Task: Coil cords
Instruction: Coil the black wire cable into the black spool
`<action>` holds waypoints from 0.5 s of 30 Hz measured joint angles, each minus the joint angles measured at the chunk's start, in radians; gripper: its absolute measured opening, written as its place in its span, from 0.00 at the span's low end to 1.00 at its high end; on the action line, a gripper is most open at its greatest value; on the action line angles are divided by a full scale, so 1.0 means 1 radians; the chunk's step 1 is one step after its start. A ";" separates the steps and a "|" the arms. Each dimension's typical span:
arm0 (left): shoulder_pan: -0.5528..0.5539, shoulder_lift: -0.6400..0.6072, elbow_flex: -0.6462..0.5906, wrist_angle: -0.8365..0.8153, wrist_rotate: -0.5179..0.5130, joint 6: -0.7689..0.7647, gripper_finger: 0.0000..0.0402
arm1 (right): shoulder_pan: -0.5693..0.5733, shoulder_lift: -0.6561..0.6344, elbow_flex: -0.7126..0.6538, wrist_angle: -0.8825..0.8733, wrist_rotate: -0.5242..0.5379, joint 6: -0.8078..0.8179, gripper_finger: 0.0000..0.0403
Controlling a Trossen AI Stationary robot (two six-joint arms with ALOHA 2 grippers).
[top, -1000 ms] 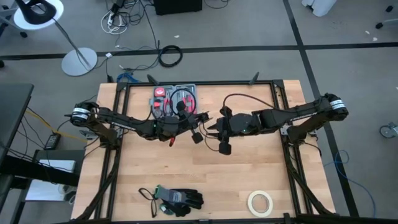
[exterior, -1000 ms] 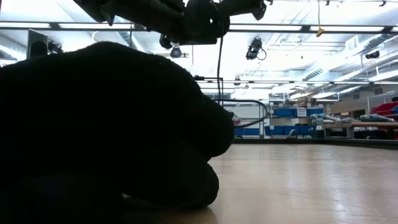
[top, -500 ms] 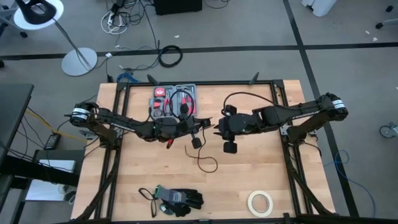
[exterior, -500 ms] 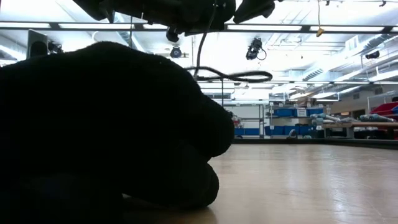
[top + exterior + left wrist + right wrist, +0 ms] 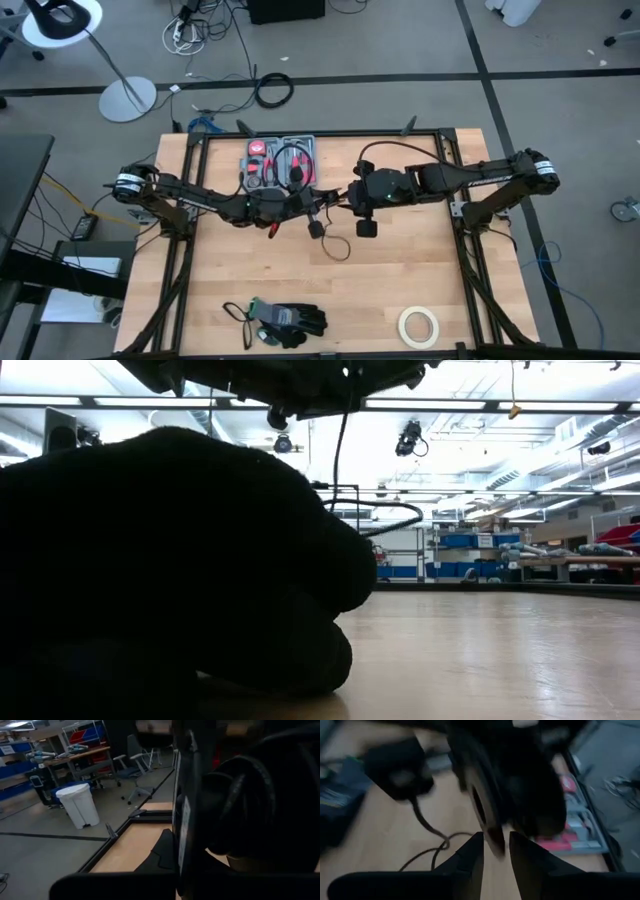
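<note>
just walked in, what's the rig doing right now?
Both arms meet over the middle of the table, working a thin black cord. The left gripper is shut, holding up a loose loop of it. The right gripper has its fingers on either side of the left gripper's tip. A loose tail hangs down and loops above the wood. Black gloves and a tape roll lie untouched at the near edge.

You've got the other arm's dark gripper [image 5: 250, 805] filling the close foreground, worktop [image 5: 125, 847] beyond, white bin [image 5: 77, 805] on the floor.
</note>
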 joint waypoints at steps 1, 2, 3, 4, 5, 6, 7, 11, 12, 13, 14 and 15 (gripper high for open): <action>0.000 0.000 -0.001 -0.003 0.002 0.000 0.00 | -0.002 -0.001 0.000 0.003 -0.018 -0.004 0.23; 0.000 0.000 -0.001 -0.005 0.002 0.000 0.00 | -0.004 -0.001 0.000 0.006 -0.030 -0.005 0.23; -0.001 0.000 -0.001 -0.006 0.001 0.000 0.00 | -0.006 0.000 0.000 0.012 -0.039 -0.005 0.23; -0.001 0.000 -0.001 -0.005 0.001 0.000 0.00 | -0.007 0.000 0.000 0.014 -0.043 -0.006 0.23; -0.001 0.000 -0.001 -0.004 0.002 0.000 0.00 | -0.008 0.000 0.000 0.015 -0.044 -0.009 0.23; -0.001 0.000 -0.001 -0.005 0.002 -0.001 0.00 | -0.008 0.000 0.000 0.014 -0.044 -0.012 0.23; -0.001 0.000 -0.001 -0.005 0.002 -0.001 0.00 | -0.009 0.000 0.000 0.014 -0.045 -0.013 0.23; -0.001 0.000 -0.001 -0.005 0.003 -0.005 0.00 | -0.009 0.004 0.000 0.018 -0.058 -0.012 0.22; -0.001 0.000 -0.001 -0.006 0.003 -0.010 0.00 | -0.009 0.005 0.000 0.019 -0.052 -0.009 0.21; 0.000 0.000 -0.001 -0.006 0.002 -0.016 0.00 | -0.009 0.005 0.000 0.020 -0.046 -0.005 0.20; 0.000 0.000 -0.001 -0.006 0.003 -0.019 0.00 | -0.009 0.005 0.000 0.021 -0.041 -0.005 0.17; 0.000 0.000 -0.001 -0.005 0.002 -0.019 0.00 | -0.009 0.005 0.000 0.022 -0.041 -0.006 0.14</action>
